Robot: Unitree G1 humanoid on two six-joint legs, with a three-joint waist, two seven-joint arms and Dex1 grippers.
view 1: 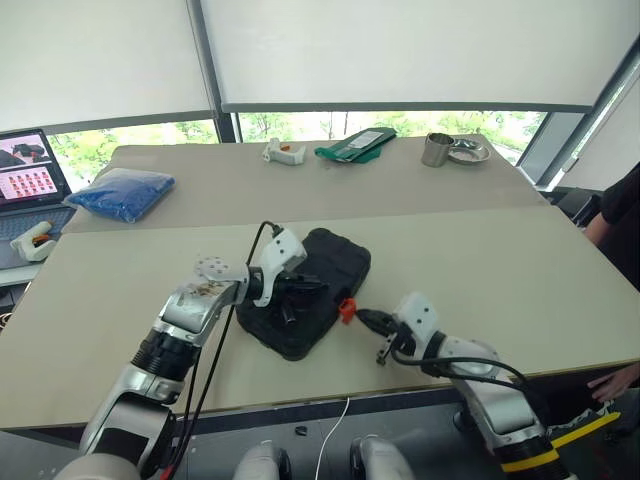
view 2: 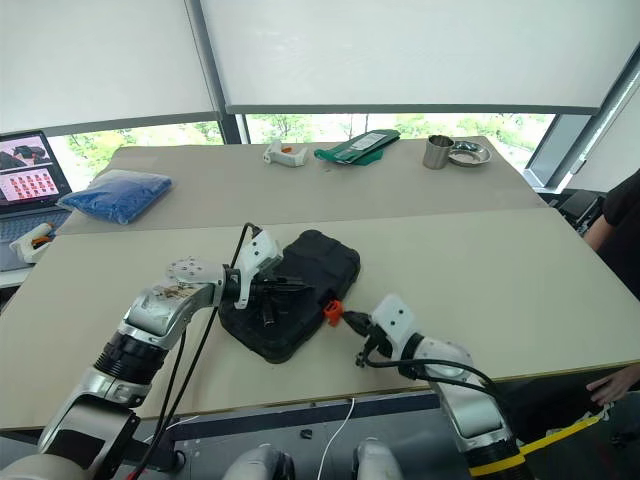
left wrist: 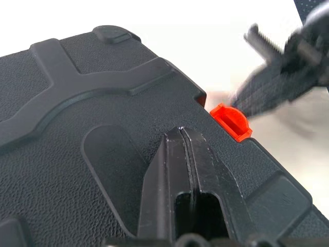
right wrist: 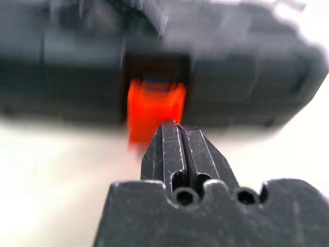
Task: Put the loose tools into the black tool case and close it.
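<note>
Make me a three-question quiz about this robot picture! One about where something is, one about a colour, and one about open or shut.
1. Where is the left gripper?
A. on the case lid
B. on the blue bag
C. by the metal cup

2. What colour is the latch?
A. green
B. orange
C. white

3. How is the case?
A. wide open
B. shut
C. lid taken off

Answers:
1 A: the left wrist view shows its shut fingers over the black lid, far from the blue bag and the cup.
2 B: the latch shows bright orange on the case's edge, right in front of the shut right gripper.
3 B: the lid lies flat on the base, with no inside showing.
</note>
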